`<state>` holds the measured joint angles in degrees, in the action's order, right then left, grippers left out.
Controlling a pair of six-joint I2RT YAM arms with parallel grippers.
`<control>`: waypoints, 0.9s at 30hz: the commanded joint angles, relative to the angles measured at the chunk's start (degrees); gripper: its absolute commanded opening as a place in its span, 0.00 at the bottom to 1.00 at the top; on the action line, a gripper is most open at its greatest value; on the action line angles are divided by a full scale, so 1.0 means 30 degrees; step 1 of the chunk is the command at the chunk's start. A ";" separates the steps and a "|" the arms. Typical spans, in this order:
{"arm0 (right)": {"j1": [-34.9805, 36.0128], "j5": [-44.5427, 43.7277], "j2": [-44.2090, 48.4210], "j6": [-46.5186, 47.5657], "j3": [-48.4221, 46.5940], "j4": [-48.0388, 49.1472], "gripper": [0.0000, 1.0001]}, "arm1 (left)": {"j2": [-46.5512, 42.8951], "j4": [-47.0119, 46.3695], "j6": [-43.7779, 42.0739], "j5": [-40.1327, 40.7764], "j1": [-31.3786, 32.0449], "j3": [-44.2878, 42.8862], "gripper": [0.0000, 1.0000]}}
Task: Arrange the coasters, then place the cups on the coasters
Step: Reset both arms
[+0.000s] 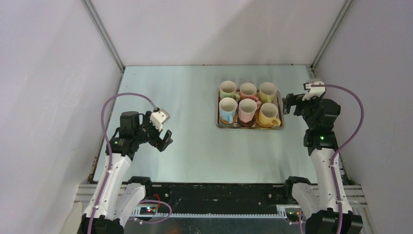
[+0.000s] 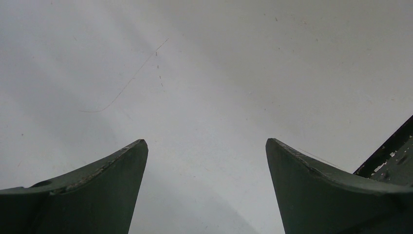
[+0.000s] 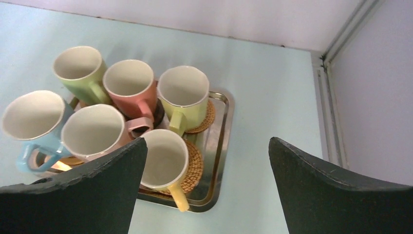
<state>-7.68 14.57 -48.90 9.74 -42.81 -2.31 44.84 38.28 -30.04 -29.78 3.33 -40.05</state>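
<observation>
Right gripper [image 3: 207, 142] gapes empty, left gripper [image 2: 207, 144] too; six cups [image 3: 129, 79] apparently on coasters [image 3: 197, 165] in the tray [image 3: 220, 141], so it looks finished, and next just calls for a seating check.

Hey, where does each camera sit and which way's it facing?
Top: above and behind both arms, which show except for their bases; looks down on the table, tray and cups.
Left wrist: on the left arm, facing the table; open left tool at bottom.
Right wrist: on the right arm, facing the tray from its right; open right tool at bottom.
Shared: top and right wrist both see tray and cups.
</observation>
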 commanded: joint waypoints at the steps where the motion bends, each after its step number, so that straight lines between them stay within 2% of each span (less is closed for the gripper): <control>1: -0.0011 0.2918 0.1204 0.0672 0.0283 0.0464 0.99 | -0.0240 -0.0109 -0.0277 -0.0532 -0.0149 0.0139 0.98; 6: 0.0300 0.3288 0.1875 0.0978 0.0636 0.0557 0.99 | -0.0209 -0.0127 -0.0201 -0.0456 -0.0173 0.0111 0.98; 22: 0.0212 0.0853 0.1840 0.1701 0.0646 0.1386 0.99 | 0.0295 -0.0257 -0.0114 0.0307 -0.0193 0.0081 0.98; 27: -0.0723 0.2087 0.2431 0.2234 0.0672 0.0870 0.99 | 0.0129 -0.0246 -0.0122 0.0369 -0.0225 0.0094 0.98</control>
<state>-7.77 18.90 -43.81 14.33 -41.01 -1.13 45.87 38.26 -30.02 -28.82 3.20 -40.05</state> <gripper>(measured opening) 0.993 0.985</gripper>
